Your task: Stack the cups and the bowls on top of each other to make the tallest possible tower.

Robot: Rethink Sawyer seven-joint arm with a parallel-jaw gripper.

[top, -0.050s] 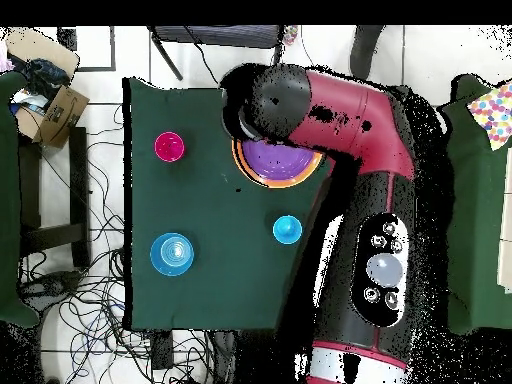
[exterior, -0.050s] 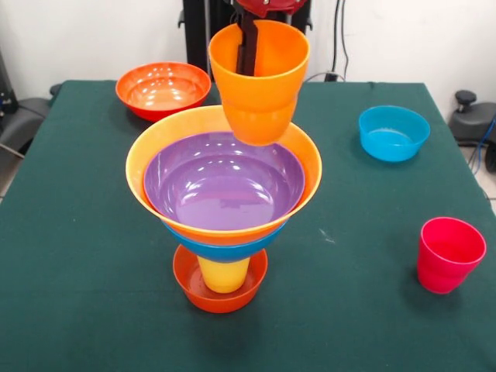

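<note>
**A:** Hanging over the tower (exterior, -0.050s: 223, 225), the orange cup (exterior, -0.050s: 259, 81) is held by the gripper (exterior, -0.050s: 249, 43), yes?

**B:** Yes. One finger (exterior, -0.050s: 248, 46) runs down inside the cup against its far wall, so the gripper looks clamped on that wall, though the outer finger is hidden behind the cup. The cup is upright, mouth up, above the back rim of the purple bowl (exterior, -0.050s: 225, 186) and apart from it.

**A:** What is built so far?

**B:** From the bench (exterior, -0.050s: 85, 256) upward: a small red-orange bowl (exterior, -0.050s: 220, 291), a yellow cup (exterior, -0.050s: 223, 275) standing in it, then a blue bowl (exterior, -0.050s: 225, 249) of which only the edge shows, the large light orange bowl (exterior, -0.050s: 155, 147), and the purple bowl nested inside that. Five pieces, by my count.

**A:** And what is loose?

**B:** The medium red-orange bowl (exterior, -0.050s: 163, 89) at the far left of the front view, the small teal-blue bowl (exterior, -0.050s: 394, 133) at the far right, and the pinkish red cup (exterior, -0.050s: 449, 254) near right. Looking down from above, a blue piece (top, -0.050s: 173, 254) also stands on the bench; whether it is the blue cup in a bowl I cannot tell.

**A:** So roughly halfway?

**B:** A little past, I judge. The orange cup is not yet set down, and it needs to land centred in the purple bowl; the whole stack balances on one narrow yellow cup, so an off-centre placement could tip it.
</note>
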